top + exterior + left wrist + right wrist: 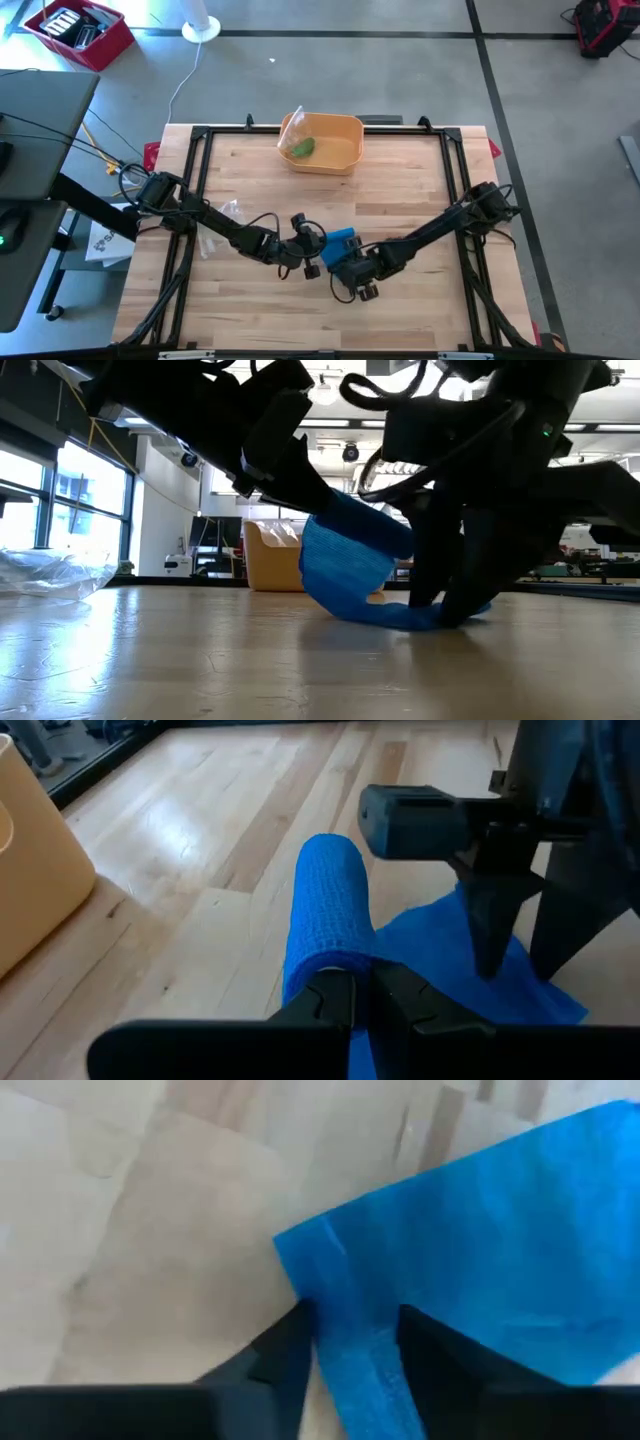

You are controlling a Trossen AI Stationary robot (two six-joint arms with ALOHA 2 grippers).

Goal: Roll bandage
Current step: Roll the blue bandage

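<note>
Left end effector [362, 1002] is closed on the blue bandage roll [325, 910], tilted above the surface [420, 190]. Right end effector [352, 1342] is closing on the bandage's loose tail [480, 1250] at the surface.

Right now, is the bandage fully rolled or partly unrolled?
Partly unrolled: the bandage has a rolled part and a loose tail lying flat on the table.

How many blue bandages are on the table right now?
1. The blue elastic bandage lies near the table's middle, its rolled part held by the left end effector and its loose tail between the open fingers of the right end effector. No others visible.
</note>
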